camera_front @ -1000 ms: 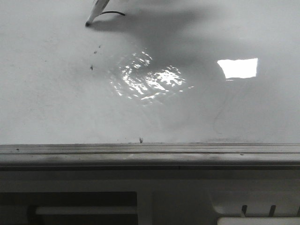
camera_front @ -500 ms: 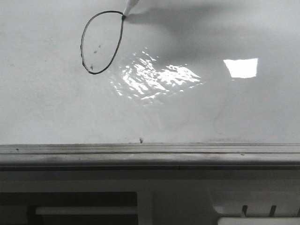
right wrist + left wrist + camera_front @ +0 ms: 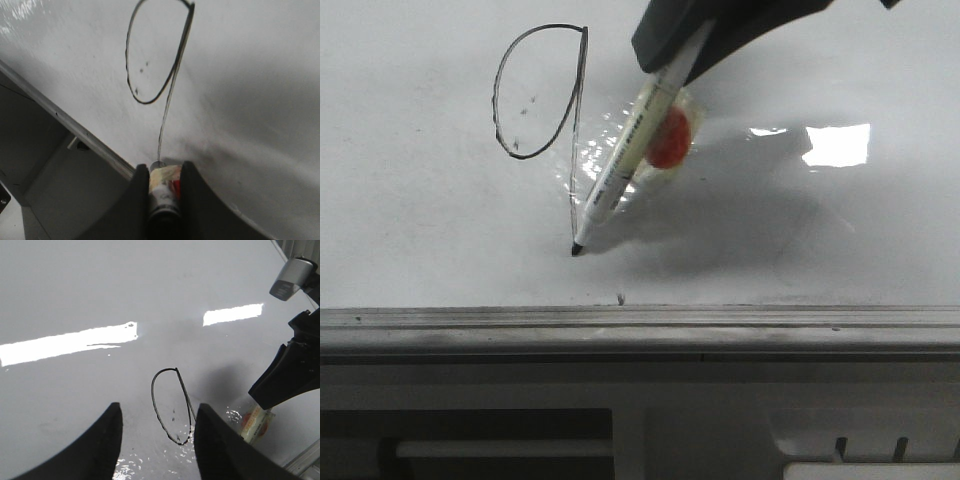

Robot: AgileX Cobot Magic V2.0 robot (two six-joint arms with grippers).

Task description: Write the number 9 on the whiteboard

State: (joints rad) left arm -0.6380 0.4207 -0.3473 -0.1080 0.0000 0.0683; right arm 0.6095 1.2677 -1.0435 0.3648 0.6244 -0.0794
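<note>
Toward the far left of the whiteboard (image 3: pixel 430 230), the number 9 (image 3: pixel 542 95) is drawn: oval loop closed, straight stem running down toward the near edge. Marker (image 3: pixel 620 165) tip touches the board at the stem's lower end, barrel tilted up and to the right. Right gripper (image 3: pixel 164 172) is clamped on the marker, fingers (image 3: pixel 141 187) pressed against both sides of the barrel. Left gripper (image 3: pixel 156 430) hovers off the board, back from the loop, jaws spread, holding nothing. Grey tray edge (image 3: pixel 640 325) runs along the board's near edge. Glare patches sit right of the figure.
</note>
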